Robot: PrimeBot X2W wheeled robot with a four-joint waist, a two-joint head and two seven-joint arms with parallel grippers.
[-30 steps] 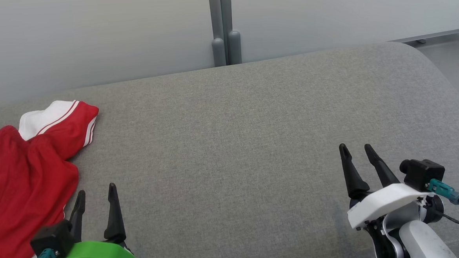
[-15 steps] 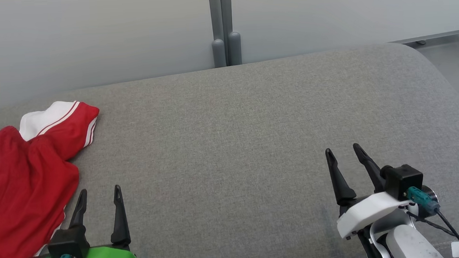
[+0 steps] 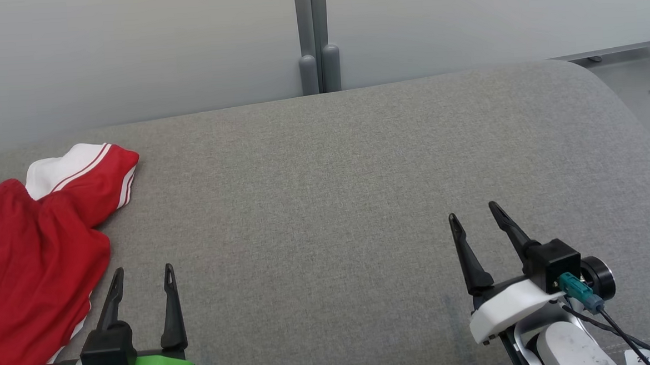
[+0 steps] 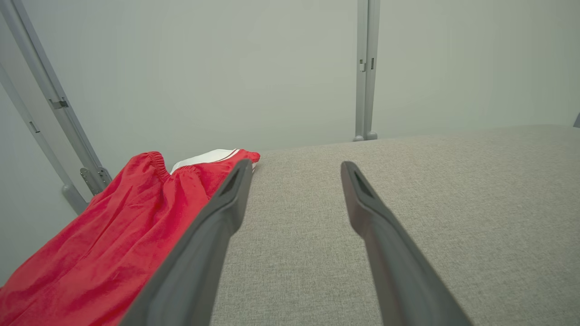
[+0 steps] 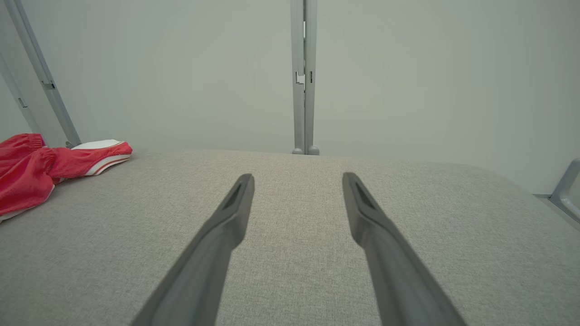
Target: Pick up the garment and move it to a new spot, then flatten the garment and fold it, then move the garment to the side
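Note:
A red garment (image 3: 33,242) with white striped trim lies rumpled at the left end of the grey cushioned surface (image 3: 325,177). In the left wrist view the garment (image 4: 113,235) spreads to the left of the fingers; in the right wrist view the garment (image 5: 41,167) sits far left. My left gripper (image 3: 143,268) hovers open just right of the garment's edge, nothing between its fingers. Over bare fabric at the lower right, my right gripper (image 3: 473,210) is open and empty, well away from the garment.
A pale wall panel with a grey vertical post (image 3: 313,38) stands behind the cushion. The cushion's rounded right end (image 3: 621,94) drops off to a grey floor at the far right. A slanted grey metal frame (image 4: 50,113) stands behind the garment.
My right gripper has shifted left and slightly back toward me. My left gripper has turned a little, its fingers now nearer upright. The garment has not moved.

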